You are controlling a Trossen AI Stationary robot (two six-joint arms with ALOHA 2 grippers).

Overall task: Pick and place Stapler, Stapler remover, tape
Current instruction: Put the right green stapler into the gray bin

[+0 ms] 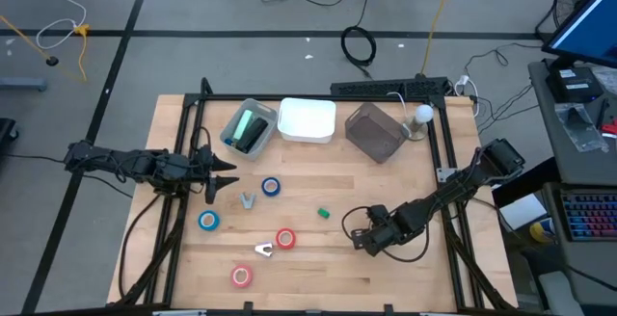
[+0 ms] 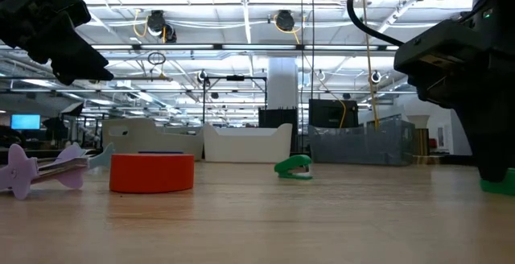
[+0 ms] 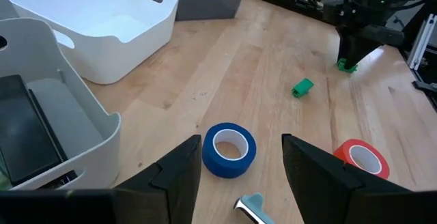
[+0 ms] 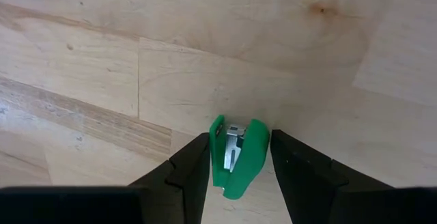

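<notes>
While its fingers straddle it, the right tool (image 4: pixel 235 162) brackets a small green stapler (image 4: pixel 237 157).

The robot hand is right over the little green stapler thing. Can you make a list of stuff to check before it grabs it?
1. Right hand open: ok.
2. Small green stapler sits between its fingers: ok.
3. Fingers touching the stapler: cannot tell.
4. Wood table around the stapler free of other things: ok.
5. Left hand far away, open, near the blue tape: ok.
6. White bin has room: ok.
</notes>
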